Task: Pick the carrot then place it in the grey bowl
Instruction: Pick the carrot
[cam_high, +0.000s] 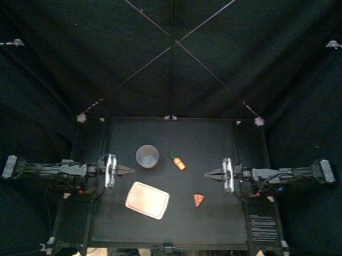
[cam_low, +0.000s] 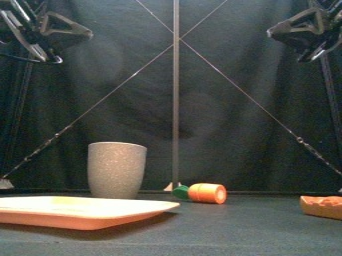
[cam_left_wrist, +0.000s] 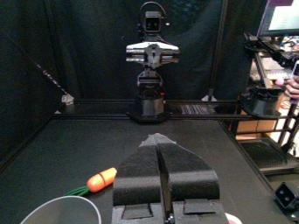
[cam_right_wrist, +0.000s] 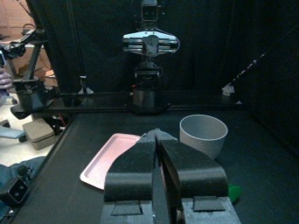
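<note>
Pink tray (cam_low: 80, 210) lies closest to my front camera, at the table's front left, with a small orange toy slice (cam_low: 321, 206) off to the right. Behind them I see the carrot (cam_low: 205, 193) lying on its side on the table, just right of the upright grey bowl (cam_low: 116, 168), green end toward it. Both arms hang back at the sides. The left gripper (cam_left_wrist: 158, 140) and right gripper (cam_right_wrist: 156, 134) each have their jaws pressed together, holding nothing.
</note>
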